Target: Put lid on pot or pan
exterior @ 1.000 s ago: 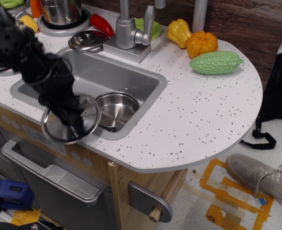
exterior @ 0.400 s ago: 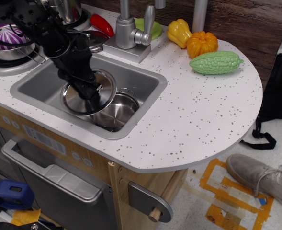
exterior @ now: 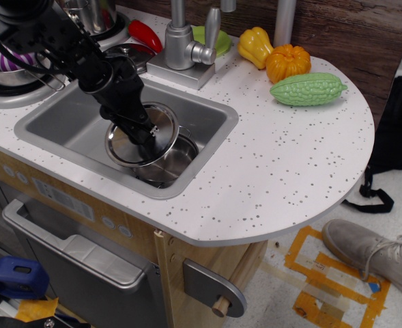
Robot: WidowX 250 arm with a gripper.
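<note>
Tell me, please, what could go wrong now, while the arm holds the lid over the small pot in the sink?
1. The lid hangs tilted and offset to the left of the pot, covering it only partly. Released here, it would likely slide off into the sink.
2. The lid looks wider than the pot, so lowering it off-centre may catch the rim or the wire handle and push the pot.

Shiny steel against speckled matt counter

The lid and pot are polished, mirror-bright steel; the sink is duller, brushed-looking grey metal, the faucet satin metal. The counter is smooth white with dark speckles. The gourd looks like glossy, bumpy plastic; the gripper is matt black.
</note>
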